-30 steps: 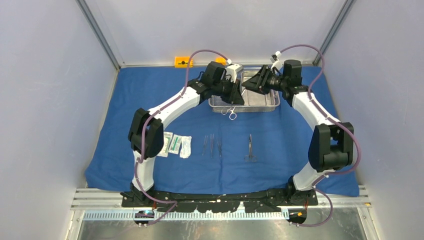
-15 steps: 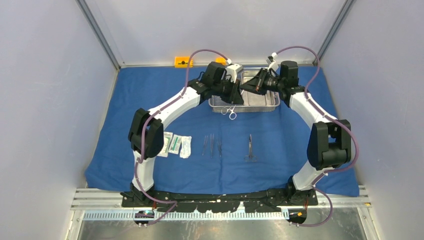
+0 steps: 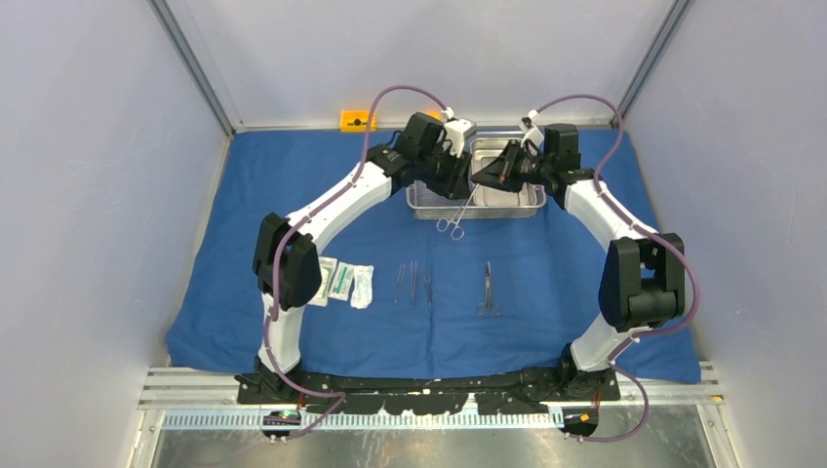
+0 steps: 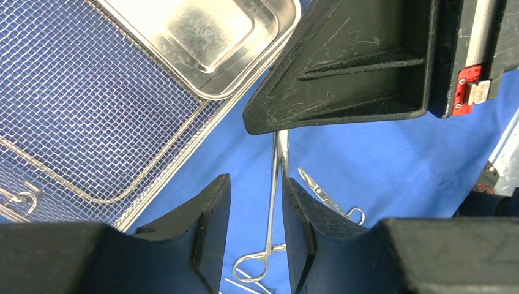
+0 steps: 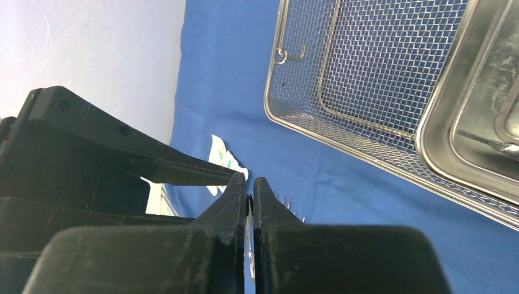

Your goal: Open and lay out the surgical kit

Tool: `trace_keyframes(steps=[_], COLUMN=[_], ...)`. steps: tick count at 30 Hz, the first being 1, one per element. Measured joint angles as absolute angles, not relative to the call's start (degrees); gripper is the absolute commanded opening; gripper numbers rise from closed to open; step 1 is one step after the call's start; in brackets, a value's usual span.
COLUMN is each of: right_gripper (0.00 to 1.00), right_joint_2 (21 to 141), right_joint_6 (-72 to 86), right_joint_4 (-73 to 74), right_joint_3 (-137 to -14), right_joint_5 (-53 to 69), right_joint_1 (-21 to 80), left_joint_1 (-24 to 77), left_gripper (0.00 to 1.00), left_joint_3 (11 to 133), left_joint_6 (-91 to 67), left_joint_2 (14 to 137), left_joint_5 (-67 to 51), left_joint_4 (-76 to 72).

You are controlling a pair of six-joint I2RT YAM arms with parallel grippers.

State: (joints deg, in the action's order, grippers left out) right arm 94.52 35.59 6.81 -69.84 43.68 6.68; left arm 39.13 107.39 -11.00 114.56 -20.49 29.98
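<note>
Arching inward, R pincer [image 5: 250,187] clamping forceps [image 4: 273,202]

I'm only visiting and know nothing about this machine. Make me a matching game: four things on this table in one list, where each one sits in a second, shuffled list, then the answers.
Things:
1. long forceps
2. solid steel tray
3. white-green packets
4. orange block

Places:
A. lying flat on the blue cloth
B. just past the cloth's far edge
C. inside the mesh basket
D. pinched at its tip by the right tool

Pairs: 1-D, 2-C, 3-A, 4-B.
</note>
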Motion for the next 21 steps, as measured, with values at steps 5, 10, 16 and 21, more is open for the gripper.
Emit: trace_keyframes(steps=[5, 10, 16, 21], right_gripper=[0.00, 0.00, 0.00, 0.00], right_joint_2=[94.52, 94.54, 94.54, 94.54], right_joint_6=[34.26, 33.12, 32.21, 31.53], right_joint_4=[8.67, 10.44, 11.44, 11.73], right_joint_3=[-69.84, -69.84, -69.84, -69.84], right_joint_5=[42.28, 40.86, 39.92, 40.12], right_joint_1=[6.66, 6.52, 6.13, 5.91], left_joint_1=[40.18, 40.80, 41.19, 41.25], left_gripper=[0.43, 0.44, 0.44, 0.44], left_joint_3=[109.40, 111.33, 112.64, 112.66], left_joint_6=[-9.63, -9.08, -8.95, -8.97], left_joint_2=[116.81, 118.69, 120.07, 120.14], left_joint_5=[-18.94, -18.37, -18.20, -18.26], left_joint_4=[32.16, 33.28, 33.54, 33.43])
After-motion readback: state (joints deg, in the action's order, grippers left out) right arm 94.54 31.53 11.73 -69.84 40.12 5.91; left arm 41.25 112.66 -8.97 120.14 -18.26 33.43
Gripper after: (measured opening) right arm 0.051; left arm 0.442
